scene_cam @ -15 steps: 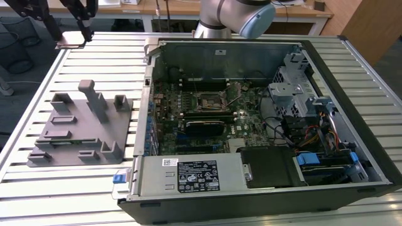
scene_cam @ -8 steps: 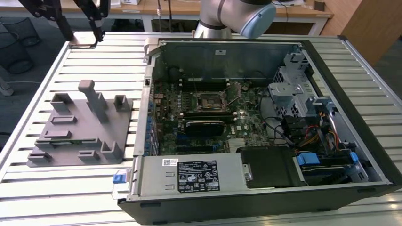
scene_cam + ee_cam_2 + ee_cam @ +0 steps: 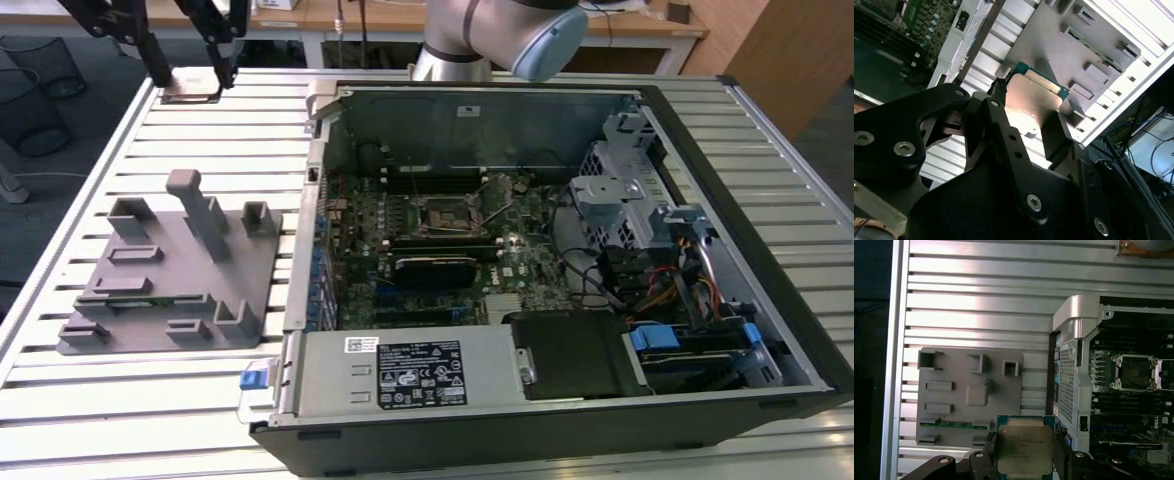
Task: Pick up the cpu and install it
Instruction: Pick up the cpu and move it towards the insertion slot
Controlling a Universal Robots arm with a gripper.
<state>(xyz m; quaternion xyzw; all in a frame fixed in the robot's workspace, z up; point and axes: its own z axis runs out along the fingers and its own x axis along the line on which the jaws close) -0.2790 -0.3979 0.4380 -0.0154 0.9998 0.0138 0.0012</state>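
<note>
Gripper (image 3: 1025, 463) is pinched on the cpu (image 3: 1025, 450), held flat between its fingers. In the exterior view's upper left, both hang over the slatted desk (image 3: 134, 400).

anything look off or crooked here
Nothing stands out. The cpu sits square and flat in the gripper, which is shut on its edges, near the grey fixture. The socket in the open case shows nothing amiss.
</note>
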